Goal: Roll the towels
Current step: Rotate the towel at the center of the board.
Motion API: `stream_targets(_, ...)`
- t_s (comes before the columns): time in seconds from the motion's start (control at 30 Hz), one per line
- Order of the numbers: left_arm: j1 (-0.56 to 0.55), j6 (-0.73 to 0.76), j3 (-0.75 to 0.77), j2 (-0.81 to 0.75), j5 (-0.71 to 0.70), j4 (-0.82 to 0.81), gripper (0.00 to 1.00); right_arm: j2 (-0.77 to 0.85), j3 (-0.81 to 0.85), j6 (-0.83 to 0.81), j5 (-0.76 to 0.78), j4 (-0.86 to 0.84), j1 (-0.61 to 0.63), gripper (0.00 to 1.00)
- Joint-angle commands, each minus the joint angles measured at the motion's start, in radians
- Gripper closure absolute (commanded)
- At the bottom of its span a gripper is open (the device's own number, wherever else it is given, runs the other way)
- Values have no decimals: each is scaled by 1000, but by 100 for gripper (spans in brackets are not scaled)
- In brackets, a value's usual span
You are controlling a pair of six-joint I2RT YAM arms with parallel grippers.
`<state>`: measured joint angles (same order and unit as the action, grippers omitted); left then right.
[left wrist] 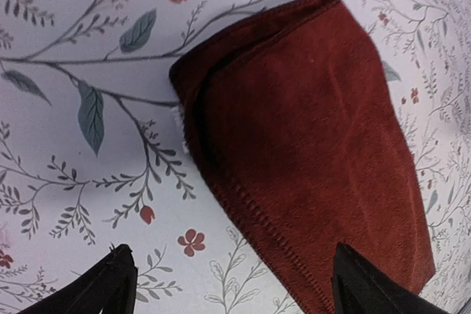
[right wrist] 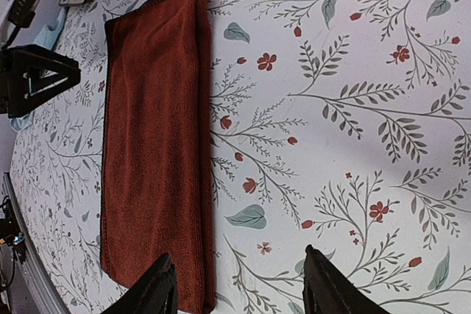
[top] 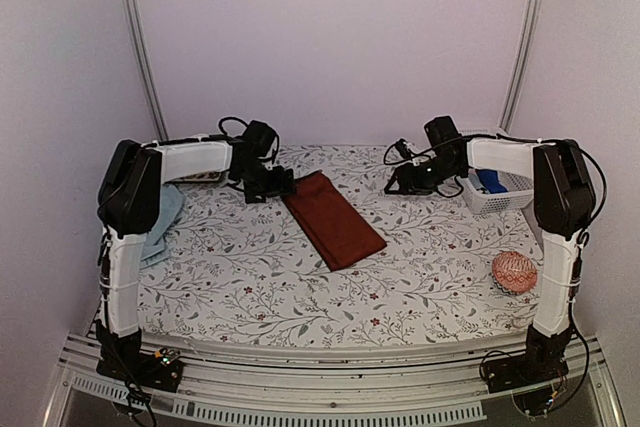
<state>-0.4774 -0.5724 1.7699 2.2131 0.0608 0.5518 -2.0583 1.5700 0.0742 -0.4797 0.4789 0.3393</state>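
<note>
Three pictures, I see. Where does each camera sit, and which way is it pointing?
Top external: fixed above and behind the arms, looking down at the table; both arms, left hand and right hand show.
Left wrist: on the left arm, looking down at one end of the red towel; its two fingers show at the bottom.
Right wrist: on the right arm, looking along the whole red towel; its fingers show below, the left hand at far left.
Shared: all three see the red towel.

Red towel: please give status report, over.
Red towel folded flat, unrolled. Left fingers open by its far end. Right fingers open, off to its side. Nothing on it.
</note>
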Motion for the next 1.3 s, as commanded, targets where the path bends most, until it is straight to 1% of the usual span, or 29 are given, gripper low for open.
stream_targets(0.0, 31, -76, -67, 1, 78, 6, 8, -4, 38, -28, 25, 13, 2, 41)
stream_targets(0.1, 36, -89, -84, 20, 94, -42, 8, -1, 36, -33, 28, 19, 2, 41)
stream_targets(0.33, 33, -110, -3, 133, 223, -145, 9, 6, 28, -32, 38, 27, 2, 41)
stream_targets(0.43, 26, -115, 31, 191, 237, -171, 8, 13, 25, -37, 46, 29, 1, 41)
stream_targets(0.5, 20, -117, 59, 230, 253, -192, 6, 18, 24, -38, 48, 27, 0, 41)
stream_targets(0.57, 12, -123, 81, 267, 280, -242, 6, 20, 17, -38, 47, 23, -2, 41)
stream_targets(0.6, 7, -129, 94, 287, 291, -271, 4, 22, 13, -38, 48, 19, -3, 41)
stream_targets(0.67, -3, -138, 138, 338, 325, -321, 3, 28, 3, -37, 51, 16, -8, 41)
stream_targets(0.8, -28, -158, 293, 468, 406, -400, 3, 57, -28, -36, 55, -2, -25, 40)
stream_targets(0.97, -51, -195, 468, 600, 455, -484, 3, 89, -62, -31, 53, -35, -42, 40)
stream_targets(1.03, -41, -192, 482, 594, 402, -466, 3, 98, -76, -41, 37, -46, -42, 39)
stream_targets(1.07, -32, -180, 454, 564, 377, -471, 3, 107, -85, -49, 28, -55, -42, 38)
stream_targets(1.13, -8, -145, 365, 479, 330, -488, 3, 146, -120, -81, 19, -107, -41, 37)
stream_targets(1.2, 21, -77, 270, 373, 282, -488, 3, 193, -169, -116, 31, -167, -40, 36)
stream_targets(1.27, 49, 6, 188, 264, 231, -473, 3, 249, -221, -149, 80, -223, -33, 33)
